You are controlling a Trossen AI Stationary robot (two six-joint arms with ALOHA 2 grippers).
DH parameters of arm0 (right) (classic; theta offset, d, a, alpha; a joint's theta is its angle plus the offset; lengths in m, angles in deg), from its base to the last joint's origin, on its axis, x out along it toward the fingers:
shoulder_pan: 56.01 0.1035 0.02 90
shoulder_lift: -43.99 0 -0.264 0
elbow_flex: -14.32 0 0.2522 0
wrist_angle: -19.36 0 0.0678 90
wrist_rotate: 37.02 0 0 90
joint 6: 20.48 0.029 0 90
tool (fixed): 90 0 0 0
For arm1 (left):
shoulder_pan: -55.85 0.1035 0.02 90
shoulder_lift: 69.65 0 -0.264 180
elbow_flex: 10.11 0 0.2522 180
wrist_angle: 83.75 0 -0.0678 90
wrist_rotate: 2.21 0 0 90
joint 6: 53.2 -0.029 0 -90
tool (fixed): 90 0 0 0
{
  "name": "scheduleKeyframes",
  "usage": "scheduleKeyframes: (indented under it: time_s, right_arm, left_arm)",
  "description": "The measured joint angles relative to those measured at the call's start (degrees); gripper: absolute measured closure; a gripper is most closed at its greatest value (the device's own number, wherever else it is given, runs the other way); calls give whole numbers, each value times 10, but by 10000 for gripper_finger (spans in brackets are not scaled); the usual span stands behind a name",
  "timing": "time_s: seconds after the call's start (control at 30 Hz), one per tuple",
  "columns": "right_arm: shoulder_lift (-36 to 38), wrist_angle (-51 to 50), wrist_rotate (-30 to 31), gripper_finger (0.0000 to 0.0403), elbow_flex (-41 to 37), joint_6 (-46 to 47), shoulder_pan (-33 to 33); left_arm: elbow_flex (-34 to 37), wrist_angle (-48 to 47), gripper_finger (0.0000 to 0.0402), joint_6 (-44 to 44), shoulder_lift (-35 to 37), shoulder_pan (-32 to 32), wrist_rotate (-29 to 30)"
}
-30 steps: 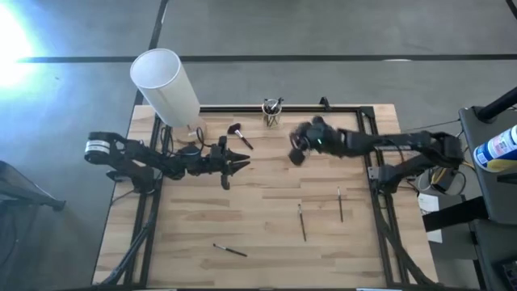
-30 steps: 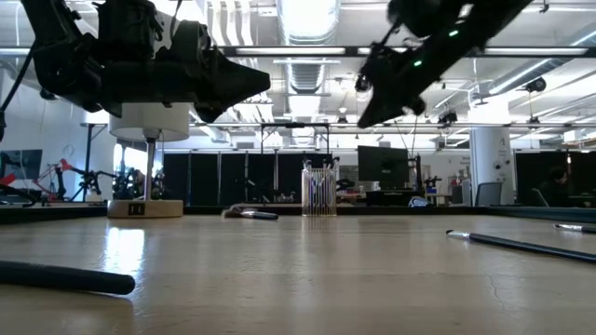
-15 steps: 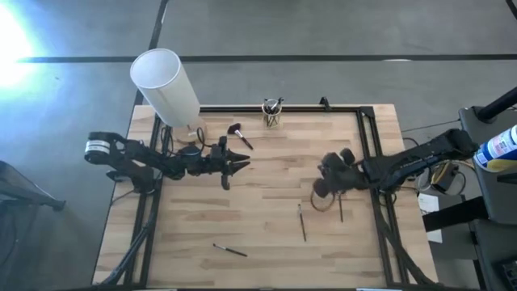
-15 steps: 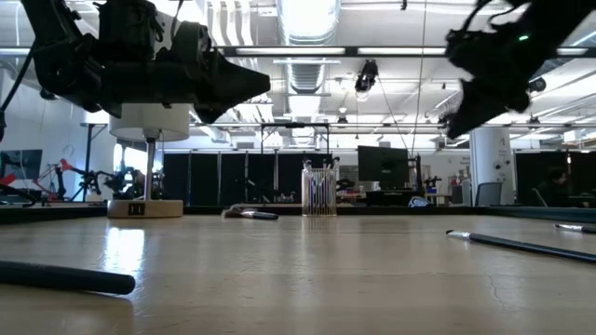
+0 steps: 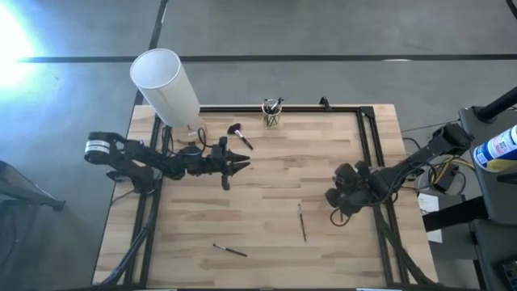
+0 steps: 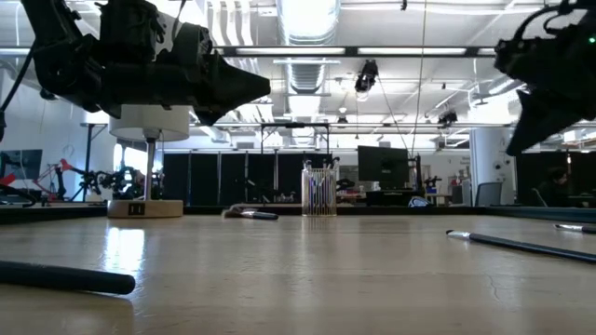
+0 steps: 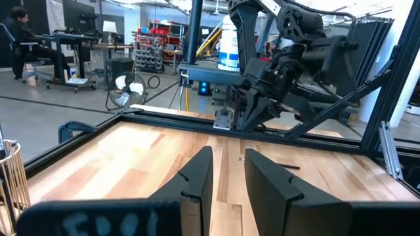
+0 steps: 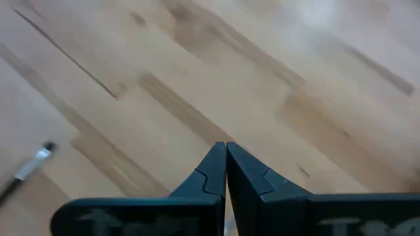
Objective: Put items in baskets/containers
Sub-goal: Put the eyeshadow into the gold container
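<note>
The small clear cup (image 5: 272, 114) stands at the table's far edge with several dark brushes upright in it; it also shows in the low view (image 6: 318, 192). A bushy-headed brush (image 5: 240, 135) lies near it. Thin brushes lie flat at centre right (image 5: 301, 221) and near the front edge (image 5: 229, 250). My right gripper (image 5: 333, 197) is shut and empty, above the table's right part. In its wrist view (image 8: 225, 147) a pale brush tip (image 8: 31, 168) shows off to one side. My left gripper (image 5: 241, 162) hovers open and empty at the table's left (image 7: 228, 159).
A big white cylinder (image 5: 166, 86) on a round base stands at the far left corner. A black frame rail (image 5: 371, 153) runs along the table's right side next to my right arm. Bare wood lies between the two grippers.
My right gripper has swung away from the cup, toward the table's right and near edges, and has come lower. It now stands over the spot where a thin brush lay at the right. My left arm has kept still.
</note>
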Motion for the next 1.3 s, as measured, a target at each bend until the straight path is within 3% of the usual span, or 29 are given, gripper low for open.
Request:
scheduleKeyframes:
  time_s: [0.3, 0.53, 0.73, 1.3]
  right_arm:
    - [0, -10, -117, 370, -21, 76, 0]
    - [0, -6, -140, 315, -57, 134, -1]
    - [0, 58, -169, 289, -88, 119, -26]
    - [-1, 144, -184, 310, -133, 62, -104]
  left_arm:
    - [0, -4, 319, 0, 0, 0, 0]
    - [0, -7, 319, 0, 0, 0, 0]
    - [0, -9, 319, 0, 0, 0, 0]
    - [0, -10, 319, 0, 0, 0, 0]
